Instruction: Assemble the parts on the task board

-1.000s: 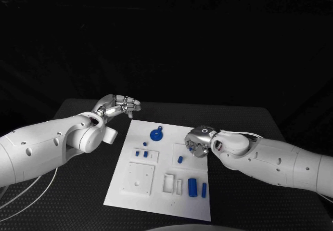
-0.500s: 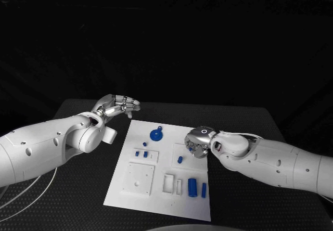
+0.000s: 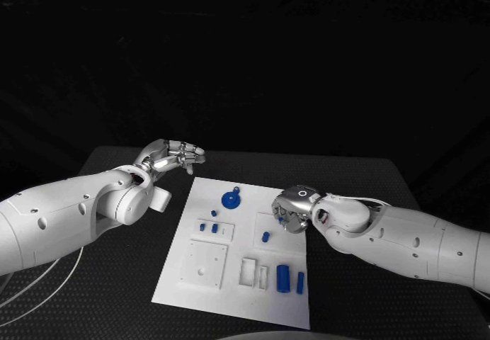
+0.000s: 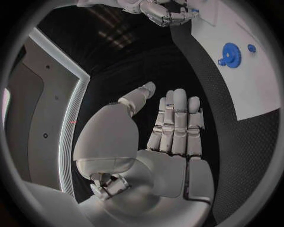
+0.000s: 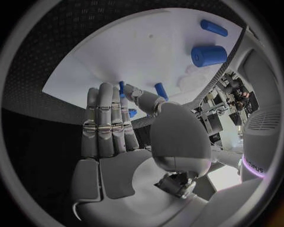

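Observation:
The white task board (image 3: 204,283) lies in the middle of the black table. On it are a blue gear (image 3: 233,199), small blue pegs (image 3: 208,227), a short peg (image 3: 265,236) and a thick blue cylinder (image 3: 283,273) beside a slim one (image 3: 300,280). My right hand (image 3: 291,210) hovers over the board's right edge. Its thumb and a fingertip appear to pinch a small blue peg (image 5: 121,88), the other fingers (image 5: 101,118) straight. My left hand (image 3: 173,154) hangs off the board's far left corner with flat fingers (image 4: 177,123), holding nothing.
The board (image 5: 136,47) has raised white plates (image 3: 204,261) and slots (image 3: 248,270) on its near half. In the left wrist view the gear (image 4: 232,54) and the right hand (image 4: 163,12) lie beyond the left hand. Black table mat (image 3: 102,283) surrounds the board.
My right hand has lifted very slightly over the board's right edge. The left hand and the parts on the board have not moved.

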`<act>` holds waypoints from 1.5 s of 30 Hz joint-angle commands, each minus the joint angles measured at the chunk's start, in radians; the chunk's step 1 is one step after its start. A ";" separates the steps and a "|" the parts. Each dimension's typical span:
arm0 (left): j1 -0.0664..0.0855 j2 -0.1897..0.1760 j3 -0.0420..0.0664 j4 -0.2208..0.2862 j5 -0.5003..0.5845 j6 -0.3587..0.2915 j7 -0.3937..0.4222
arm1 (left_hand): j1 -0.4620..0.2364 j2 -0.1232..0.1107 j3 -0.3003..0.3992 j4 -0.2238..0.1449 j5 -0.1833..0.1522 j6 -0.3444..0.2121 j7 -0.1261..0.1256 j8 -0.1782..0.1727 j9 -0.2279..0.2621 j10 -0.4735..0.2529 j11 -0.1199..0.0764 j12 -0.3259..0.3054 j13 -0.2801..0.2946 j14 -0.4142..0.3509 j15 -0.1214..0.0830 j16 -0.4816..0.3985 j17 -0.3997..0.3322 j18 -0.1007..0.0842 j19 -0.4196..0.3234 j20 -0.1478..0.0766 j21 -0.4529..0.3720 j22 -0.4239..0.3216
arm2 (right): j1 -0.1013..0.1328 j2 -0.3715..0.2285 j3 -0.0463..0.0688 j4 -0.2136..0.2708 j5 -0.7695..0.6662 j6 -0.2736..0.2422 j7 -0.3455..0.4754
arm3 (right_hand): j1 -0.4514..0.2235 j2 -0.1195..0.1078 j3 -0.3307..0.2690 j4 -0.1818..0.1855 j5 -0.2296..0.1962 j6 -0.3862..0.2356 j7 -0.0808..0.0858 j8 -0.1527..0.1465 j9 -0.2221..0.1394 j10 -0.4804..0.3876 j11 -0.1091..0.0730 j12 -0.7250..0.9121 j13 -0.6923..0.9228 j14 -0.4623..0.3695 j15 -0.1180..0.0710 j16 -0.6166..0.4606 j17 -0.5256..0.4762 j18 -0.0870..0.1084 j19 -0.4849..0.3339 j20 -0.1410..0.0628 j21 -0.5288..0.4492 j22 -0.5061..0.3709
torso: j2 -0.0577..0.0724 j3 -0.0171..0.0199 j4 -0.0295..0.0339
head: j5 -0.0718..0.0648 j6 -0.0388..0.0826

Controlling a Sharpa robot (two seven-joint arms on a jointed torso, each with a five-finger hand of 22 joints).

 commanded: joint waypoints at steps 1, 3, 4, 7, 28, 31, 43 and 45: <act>0.001 0.002 0.001 -0.001 0.006 0.011 0.006 | -0.008 0.002 -0.006 0.000 0.005 -0.006 0.002 -0.005 -0.001 -0.007 -0.001 0.005 0.001 0.006 0.003 0.006 0.001 0.018 0.007 -0.019 -0.005 0.003 | 0.003 -0.005 0.005 0.006 -0.014 -0.022 0.003 | -0.001 -0.010 0.006 0.001 -0.006 0.006 -0.001 0.004 0.003 0.010 0.000 0.005 0.002 -0.001 -0.007 0.006 0.002 0.006 0.009 0.001 0.007 0.002 | 0.000 -0.0008 0.0012 | -0.003 0.001; 0.001 0.002 0.001 -0.001 0.006 0.011 0.006 | -0.009 0.002 -0.006 0.001 0.005 -0.007 0.002 -0.005 -0.001 -0.007 -0.001 0.005 0.001 0.006 0.003 0.006 0.001 0.018 0.007 -0.019 -0.005 0.004 | 0.005 -0.007 0.007 0.010 -0.014 -0.023 0.003 | -0.001 -0.011 0.007 0.002 -0.006 0.006 -0.001 0.004 0.003 0.011 0.000 0.005 0.002 -0.001 -0.007 0.006 0.002 0.006 0.009 0.001 0.008 0.002 | 0.000 -0.0012 0.0019 | -0.004 0.001; 0.001 0.002 0.001 -0.001 0.006 0.011 0.006 | -0.009 0.002 -0.006 0.001 0.005 -0.007 0.002 -0.005 -0.001 -0.007 -0.001 0.005 0.001 0.006 0.003 0.006 0.001 0.018 0.007 -0.019 -0.005 0.004 | 0.006 -0.009 0.008 0.013 -0.014 -0.023 0.003 | 0.000 -0.012 0.008 0.002 -0.007 0.007 -0.002 0.004 0.003 0.011 -0.001 0.005 0.003 -0.001 -0.007 0.007 0.003 0.006 0.010 0.000 0.008 0.003 | 0.000 -0.0011 0.0022 | -0.004 0.001; 0.001 0.002 0.001 -0.002 0.006 0.010 0.006 | -0.010 0.003 -0.006 0.001 0.005 -0.008 0.002 -0.005 -0.001 -0.008 -0.001 0.006 0.002 0.007 0.003 0.006 0.001 0.018 0.007 -0.019 -0.005 0.004 | 0.008 -0.013 0.013 0.020 -0.014 -0.020 0.003 | 0.000 -0.013 0.010 0.004 -0.007 0.007 -0.002 0.004 0.004 0.012 -0.001 0.005 0.003 -0.001 -0.008 0.008 0.003 0.006 0.010 0.000 0.009 0.004 | 0.001 -0.0004 0.0015 | -0.004 0.001; 0.001 0.004 0.001 -0.011 0.008 0.006 0.007 | -0.010 0.002 -0.006 0.002 0.006 -0.013 0.004 -0.006 -0.002 -0.011 -0.001 0.007 0.002 0.007 0.003 0.006 0.002 0.019 0.008 -0.019 -0.006 0.004 | 0.016 -0.019 0.044 0.133 0.080 -0.147 0.047 | -0.002 -0.016 0.015 0.009 -0.005 0.008 -0.002 0.004 0.006 0.014 -0.002 0.005 0.006 -0.001 -0.009 0.012 0.005 0.006 0.012 -0.001 0.010 0.007 | 0.000 -0.0015 0.0029 | 0.019 0.007; 0.002 0.005 0.001 -0.014 0.009 -0.004 0.008 | -0.010 0.003 -0.006 0.002 0.006 -0.013 0.004 -0.006 -0.002 -0.011 -0.001 0.007 0.002 0.007 0.003 0.006 0.002 0.019 0.008 -0.019 -0.007 0.004 | 0.016 -0.002 0.044 0.136 0.080 -0.170 0.048 | -0.002 -0.017 0.016 0.010 -0.005 0.009 -0.002 0.004 0.007 0.014 -0.002 0.005 0.006 -0.001 -0.009 0.013 0.005 0.006 0.013 -0.002 0.011 0.007 | 0.000 -0.0021 0.0028 | 0.028 0.009; 0.002 0.010 0.001 -0.014 0.063 -0.046 0.021 | -0.011 0.002 -0.006 0.003 0.007 -0.013 0.004 -0.005 -0.002 -0.009 -0.002 0.010 0.004 0.008 0.003 0.006 0.003 0.019 0.010 -0.018 -0.007 0.004 | -0.002 0.101 0.030 0.075 0.073 -0.165 0.053 | -0.001 -0.016 0.017 0.012 -0.006 0.008 -0.002 0.003 0.007 0.013 -0.001 0.003 0.006 -0.001 -0.009 0.014 0.005 0.006 0.014 -0.002 0.012 0.008 | -0.001 -0.0045 0.0049 | 0.076 0.021; 0.002 0.013 0.001 -0.016 0.063 -0.047 0.021 | -0.012 0.002 -0.006 0.003 0.007 -0.013 0.004 -0.004 -0.002 -0.009 -0.002 0.011 0.004 0.007 0.003 0.006 0.003 0.019 0.010 -0.018 -0.008 0.005 | -0.007 0.118 0.022 0.067 0.072 -0.164 0.054 | -0.001 -0.016 0.017 0.012 -0.005 0.007 -0.002 0.003 0.008 0.013 -0.001 0.003 0.006 -0.001 -0.009 0.015 0.005 0.006 0.014 -0.002 0.012 0.008 | 0.000 -0.0040 0.0046 | 0.085 0.021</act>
